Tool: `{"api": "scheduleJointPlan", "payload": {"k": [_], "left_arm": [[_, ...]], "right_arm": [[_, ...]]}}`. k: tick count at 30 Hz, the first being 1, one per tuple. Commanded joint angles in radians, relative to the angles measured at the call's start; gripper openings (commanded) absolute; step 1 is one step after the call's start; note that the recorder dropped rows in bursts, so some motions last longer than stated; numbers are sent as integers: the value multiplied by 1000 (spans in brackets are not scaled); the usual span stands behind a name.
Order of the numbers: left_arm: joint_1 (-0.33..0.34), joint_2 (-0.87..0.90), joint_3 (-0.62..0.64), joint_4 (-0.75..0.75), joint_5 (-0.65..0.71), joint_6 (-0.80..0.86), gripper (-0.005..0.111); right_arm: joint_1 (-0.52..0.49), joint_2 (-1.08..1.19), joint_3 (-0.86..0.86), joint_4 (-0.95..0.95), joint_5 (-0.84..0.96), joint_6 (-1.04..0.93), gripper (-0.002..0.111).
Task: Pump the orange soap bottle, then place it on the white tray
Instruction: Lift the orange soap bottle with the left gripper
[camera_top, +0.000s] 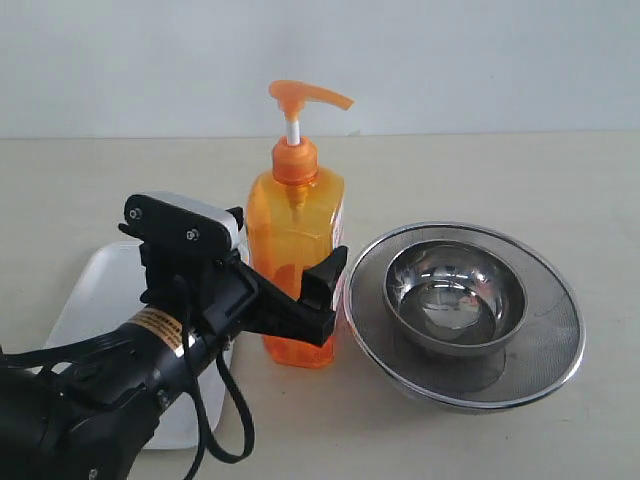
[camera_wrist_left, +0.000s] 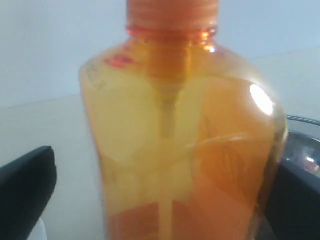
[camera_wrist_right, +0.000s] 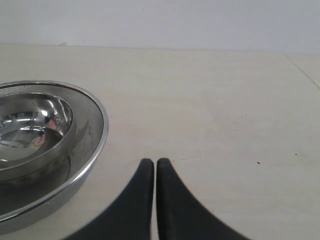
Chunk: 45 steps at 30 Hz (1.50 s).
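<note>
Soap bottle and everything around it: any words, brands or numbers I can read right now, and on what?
Nothing reads clearly.
Orange soap bottle, side label: edge-on, white and red, unreadable.
Red mark on the bottle's shoulder: blurred.
Yellow band on the left arm: print too small.
Steel bowl, white tray: no text seen.

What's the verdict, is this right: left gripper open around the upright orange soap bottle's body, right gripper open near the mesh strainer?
One error: the right gripper is shut, fingertips together on nothing, as the right wrist view shows. The rest stands: left gripper open around the body of the upright orange soap bottle, right gripper near the mesh strainer.
</note>
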Motion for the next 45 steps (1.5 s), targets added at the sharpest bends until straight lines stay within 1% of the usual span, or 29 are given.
{"api": "scheduleJointPlan", "payload": {"k": [1,3,6,19,23,28,38,40,41,45], "left_arm": [[36,3,-53,-34,-20,9,99],[50,3,-86,-34,-5,9,99],[51,3,-104,-34,7,9,99],[51,3,-105,-26,7,9,99],[51,3,-105,-26,22,-4,99],[51,7,-105,-26,78,-23,99],[51,15,-105,-34,73,-24,97],[51,15,-105,-38,73,-24,93],[51,15,-105,-38,73,-24,89],[51,15,-105,-38,73,-24,69]], "right_arm": [[-3,-4,0,-6,-12,0,0],[-3,-4,0,-6,-12,0,0],[-3,-4,0,-6,-12,0,0],[-3,-4,0,-6,-12,0,0],[-3,-4,0,-6,-12,0,0],[-3,-4,0,-6,-12,0,0],[-3,-4,0,-6,-12,0,0],[-3,-4,0,-6,-12,0,0],[-3,-4,0,-6,-12,0,0],[-3,-4,0,-6,-12,0,0]]}}
